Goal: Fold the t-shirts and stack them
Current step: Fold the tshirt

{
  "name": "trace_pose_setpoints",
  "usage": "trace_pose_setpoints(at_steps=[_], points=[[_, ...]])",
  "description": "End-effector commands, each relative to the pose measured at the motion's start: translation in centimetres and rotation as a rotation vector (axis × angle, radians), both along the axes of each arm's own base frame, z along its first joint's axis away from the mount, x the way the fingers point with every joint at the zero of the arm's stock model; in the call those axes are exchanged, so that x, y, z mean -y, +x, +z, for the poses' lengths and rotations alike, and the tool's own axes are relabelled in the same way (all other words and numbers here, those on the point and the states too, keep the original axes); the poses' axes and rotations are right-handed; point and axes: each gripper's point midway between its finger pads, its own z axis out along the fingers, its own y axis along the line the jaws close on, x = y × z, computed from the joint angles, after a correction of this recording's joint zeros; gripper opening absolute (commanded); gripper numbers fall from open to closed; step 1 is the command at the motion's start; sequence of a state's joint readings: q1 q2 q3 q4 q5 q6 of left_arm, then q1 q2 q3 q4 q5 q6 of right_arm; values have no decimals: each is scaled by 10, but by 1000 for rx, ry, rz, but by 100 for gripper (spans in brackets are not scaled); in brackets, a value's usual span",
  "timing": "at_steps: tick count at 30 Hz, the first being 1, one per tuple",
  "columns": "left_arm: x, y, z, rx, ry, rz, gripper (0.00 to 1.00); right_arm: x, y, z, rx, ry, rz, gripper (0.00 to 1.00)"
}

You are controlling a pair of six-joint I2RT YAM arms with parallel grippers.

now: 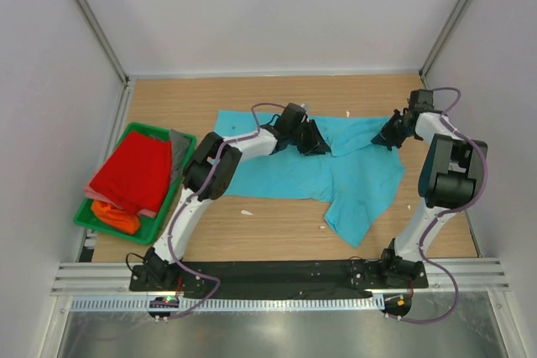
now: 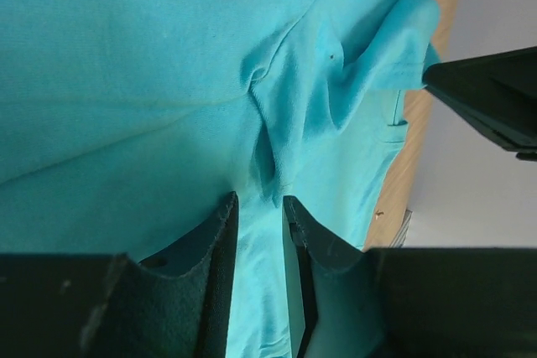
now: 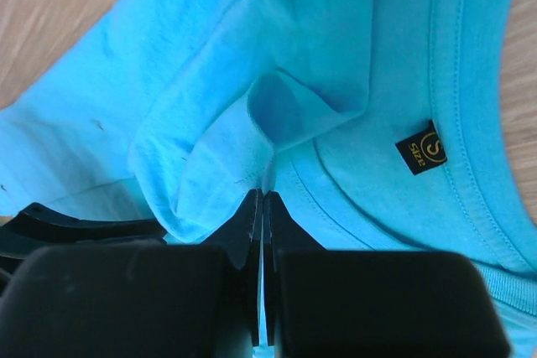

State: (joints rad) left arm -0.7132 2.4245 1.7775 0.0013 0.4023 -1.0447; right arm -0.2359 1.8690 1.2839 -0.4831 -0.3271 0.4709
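The turquoise t-shirt [image 1: 285, 178] lies spread on the wooden table, rumpled along its far edge. My left gripper [image 1: 317, 144] rests on its upper middle. In the left wrist view its jaws [image 2: 258, 199] stand a little apart, astride a raised ridge of the cloth [image 2: 126, 81]. My right gripper [image 1: 388, 138] is at the shirt's far right. In the right wrist view it [image 3: 262, 194] is shut on a fold of the cloth [image 3: 470, 81], beside the collar's black size label [image 3: 420, 147]. The red shirt [image 1: 134, 169] lies on the orange shirt [image 1: 116, 215] in the tray.
The green plastic tray [image 1: 172, 199] stands at the left of the table, with a grey cloth [image 1: 179, 144] at its far corner. White walls enclose the table on three sides. A few small white scraps lie on the wood near the shirt's front edge.
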Motion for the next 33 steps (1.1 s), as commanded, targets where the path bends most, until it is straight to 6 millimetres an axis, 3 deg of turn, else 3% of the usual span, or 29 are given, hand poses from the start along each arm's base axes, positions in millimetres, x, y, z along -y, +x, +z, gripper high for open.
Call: trace_pose_setpoints(at_steps=[1, 5, 13, 20, 25, 33], points=[[13, 2, 9, -6, -31, -3, 29, 0, -1, 14, 28, 2, -15, 1], [20, 4, 20, 27, -68, -6, 30, -1, 0, 16, 30, 7, -12, 1], [28, -1, 11, -21, -98, -1, 34, -1, 1, 20, 34, 5, -3, 1], [33, 4, 12, -12, -111, -2, 32, -3, -4, 24, 28, 20, -22, 1], [34, 2, 12, -14, -111, -13, 22, -4, -9, 28, 30, 17, -20, 1], [33, -1, 26, -13, -124, -23, 20, -3, -13, 26, 17, 9, -21, 1]])
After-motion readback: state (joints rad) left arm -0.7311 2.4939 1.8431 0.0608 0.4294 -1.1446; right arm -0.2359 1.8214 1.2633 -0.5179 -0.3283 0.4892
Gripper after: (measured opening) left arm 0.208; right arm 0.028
